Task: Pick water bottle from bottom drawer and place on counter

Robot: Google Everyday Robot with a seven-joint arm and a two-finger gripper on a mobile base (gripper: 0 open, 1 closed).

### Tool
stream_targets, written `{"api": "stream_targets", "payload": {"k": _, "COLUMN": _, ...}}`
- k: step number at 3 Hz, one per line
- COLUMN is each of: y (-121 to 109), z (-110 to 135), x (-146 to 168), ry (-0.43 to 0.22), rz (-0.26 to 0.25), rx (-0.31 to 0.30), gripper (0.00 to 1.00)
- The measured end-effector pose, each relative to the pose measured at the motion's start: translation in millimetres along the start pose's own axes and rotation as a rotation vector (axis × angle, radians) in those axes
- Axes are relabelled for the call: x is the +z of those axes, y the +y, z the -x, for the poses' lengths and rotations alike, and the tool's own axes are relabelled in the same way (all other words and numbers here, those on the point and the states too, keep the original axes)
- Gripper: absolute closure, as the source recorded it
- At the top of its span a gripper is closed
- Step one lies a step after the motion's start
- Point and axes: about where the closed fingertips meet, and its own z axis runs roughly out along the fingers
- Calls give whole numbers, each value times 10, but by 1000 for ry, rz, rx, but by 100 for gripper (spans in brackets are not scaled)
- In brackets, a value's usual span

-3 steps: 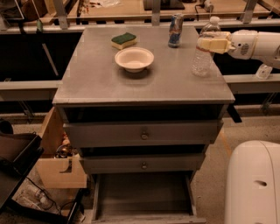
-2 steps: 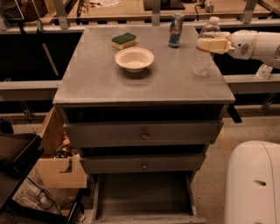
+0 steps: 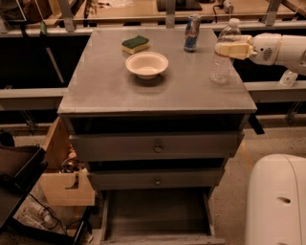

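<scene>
step: placing | water bottle (image 3: 221, 67) is stood upright near the counter (image 3: 119, 91)'s right edge, base apparently set down | gripper (image 3: 223, 48) is positioned around its shoulder (jaw closure cannot be told) | bottom drawer (image 3: 155, 213) is seen open

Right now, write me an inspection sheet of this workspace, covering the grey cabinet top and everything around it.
Surface: flat grey counter, four things standing on it.
Job's things: clear ribbed water bottle with white cap, upright near the counter's right edge; wide grey bottom drawer open, floor bare.
Clutter: white bowl, green-and-yellow sponge, blue-and-silver drink can.
Grippers: gripper at the bottle's upper part, arm on the right.
Cables: dark loose cables on the floor, lower left.
Surroundings: cardboard box left of the cabinet; white robot body lower right; tan wooden workbench behind.
</scene>
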Motion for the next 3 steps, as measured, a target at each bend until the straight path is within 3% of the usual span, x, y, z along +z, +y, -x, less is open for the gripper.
{"api": "stream_targets", "payload": {"k": 1, "y": 3, "z": -5, "x": 35, "ry": 0, "rz": 4, "rx": 1, "gripper": 12}}
{"api": "stream_targets", "payload": {"k": 2, "y": 5, "z": -9, "x": 68, "ry": 1, "rz": 8, "rx": 2, "gripper": 0}}
{"api": "stream_targets", "payload": {"k": 3, "y": 5, "z": -10, "x": 70, "ry": 1, "rz": 8, "rx": 2, "gripper": 0}}
